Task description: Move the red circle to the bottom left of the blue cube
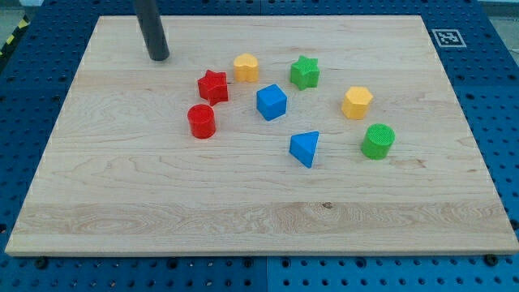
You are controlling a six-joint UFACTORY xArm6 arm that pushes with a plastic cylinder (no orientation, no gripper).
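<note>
You are looking down at a pale wooden board (243, 219) resting on a blue pegboard surface (503, 97), with 8 small coloured blocks on it.

Nearest you, toward the view's bottom, the front stretch of the board carries only wood grain. The first block you meet is a blue triangle (305, 148), right of centre. Just to its right, and slightly higher, sits a green cylinder (378, 140).

Next, left of centre, stands the red circle (201, 121), a short upright cylinder. It lies to the lower left of the blue cube (272, 102), with a clear gap between them. The red circle sits just below a red star (213, 87), close but apart. Level with the blue cube, on the view's right, is a yellow hexagon (357, 103).

Further back, a second yellow block (246, 67), heart-shaped, sits just right of the red star, and a green star (305, 72) sits above and right of the blue cube.

Furthest away, at the view's upper left, the dark rod comes down from the top edge. Its lower end, my tip (159, 57), rests on the board, well apart from every block; the red star is the nearest. There is no hand to open or close: the rod holds nothing and touches no block.

A black and white marker (448, 37) sits at the board's far right corner.
</note>
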